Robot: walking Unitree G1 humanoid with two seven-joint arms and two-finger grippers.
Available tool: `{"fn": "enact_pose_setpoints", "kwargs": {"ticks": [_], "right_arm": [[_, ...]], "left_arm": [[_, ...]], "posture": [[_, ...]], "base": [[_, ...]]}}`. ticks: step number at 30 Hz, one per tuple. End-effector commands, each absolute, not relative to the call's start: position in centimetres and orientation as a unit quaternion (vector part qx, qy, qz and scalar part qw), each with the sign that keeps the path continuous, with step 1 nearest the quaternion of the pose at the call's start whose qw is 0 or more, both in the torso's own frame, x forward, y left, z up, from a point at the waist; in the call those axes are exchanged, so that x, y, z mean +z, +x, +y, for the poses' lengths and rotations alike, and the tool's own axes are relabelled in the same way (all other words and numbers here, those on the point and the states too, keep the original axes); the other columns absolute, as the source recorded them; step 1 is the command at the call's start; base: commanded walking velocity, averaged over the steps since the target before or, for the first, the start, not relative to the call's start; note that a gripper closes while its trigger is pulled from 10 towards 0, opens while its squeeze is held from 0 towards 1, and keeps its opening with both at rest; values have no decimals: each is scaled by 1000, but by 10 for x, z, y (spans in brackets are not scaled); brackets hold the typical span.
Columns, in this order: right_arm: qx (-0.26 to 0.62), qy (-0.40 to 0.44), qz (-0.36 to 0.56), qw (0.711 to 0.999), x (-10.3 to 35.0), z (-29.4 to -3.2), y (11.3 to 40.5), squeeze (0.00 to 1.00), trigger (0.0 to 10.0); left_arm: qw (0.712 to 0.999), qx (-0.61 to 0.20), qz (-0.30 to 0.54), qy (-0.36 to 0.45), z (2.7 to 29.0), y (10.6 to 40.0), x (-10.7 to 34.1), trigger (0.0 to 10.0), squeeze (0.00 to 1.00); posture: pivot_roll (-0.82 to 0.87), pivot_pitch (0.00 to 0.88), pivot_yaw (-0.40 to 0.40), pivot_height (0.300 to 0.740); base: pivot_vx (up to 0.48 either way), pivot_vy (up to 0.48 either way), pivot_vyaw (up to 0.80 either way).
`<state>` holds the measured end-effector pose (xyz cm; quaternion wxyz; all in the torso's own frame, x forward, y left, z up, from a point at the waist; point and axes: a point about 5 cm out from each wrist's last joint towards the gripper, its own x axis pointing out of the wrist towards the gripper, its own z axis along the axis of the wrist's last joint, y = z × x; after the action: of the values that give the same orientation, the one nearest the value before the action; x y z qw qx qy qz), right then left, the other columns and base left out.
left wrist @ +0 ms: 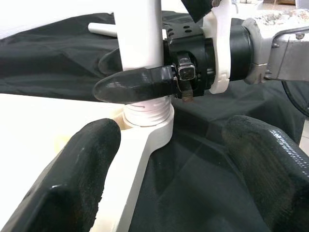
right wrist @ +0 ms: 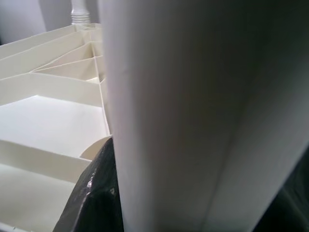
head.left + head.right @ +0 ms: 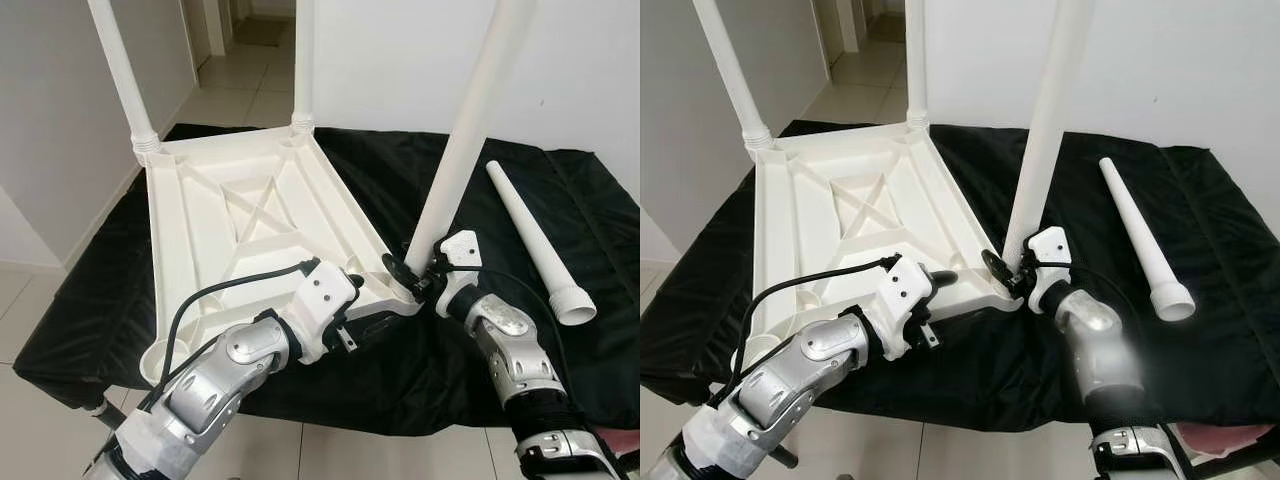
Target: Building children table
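table leg (image 3: 462, 140) in right end effector (image 3: 412, 272)

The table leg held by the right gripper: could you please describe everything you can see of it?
The table leg is a smooth white tube, plastic by its look, standing slightly tilted at the near right corner of the upturned white tabletop. Its ribbed base sits in the corner socket. The right gripper is shut on it just above the ribs. The left gripper is open beside the socket.

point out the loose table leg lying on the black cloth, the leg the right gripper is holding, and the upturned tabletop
loose table leg (image 3: 530, 232), left eye view, mid shaft.
held leg (image 3: 462, 140), left eye view, shaft above right gripper (image 3: 410, 272).
upturned tabletop (image 3: 240, 215), left eye view, ribbed underside.
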<state>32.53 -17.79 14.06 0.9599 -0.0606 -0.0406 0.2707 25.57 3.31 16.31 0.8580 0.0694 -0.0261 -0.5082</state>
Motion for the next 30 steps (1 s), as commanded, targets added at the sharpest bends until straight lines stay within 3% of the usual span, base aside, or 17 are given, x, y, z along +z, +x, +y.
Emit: {"fn": "enact_pose_setpoints", "kwargs": {"ticks": [1,13,15,30], "right_arm": [[264,-49,-9,963,127,-178,322,0,10000],[137,14,-19,990,133,-167,312,0,10000],[69,-2,-10,998,131,-160,306,0,10000],[-98,42,-1,994,133,-140,293,0,10000]], "left_arm": [[826,-558,-25,77,32,254,163,10000,0],[822,-564,-22,73,28,256,159,10000,0],[821,-566,-21,76,26,256,158,10000,0],[819,-568,-20,73,24,254,158,10000,0]], "posture": [[-76,8,9,740],[-108,11,15,740],[-105,15,16,740],[-93,28,9,740]], "base": [[0,0,0],[0,0,0],[0,0,0],[0,0,0]]}}
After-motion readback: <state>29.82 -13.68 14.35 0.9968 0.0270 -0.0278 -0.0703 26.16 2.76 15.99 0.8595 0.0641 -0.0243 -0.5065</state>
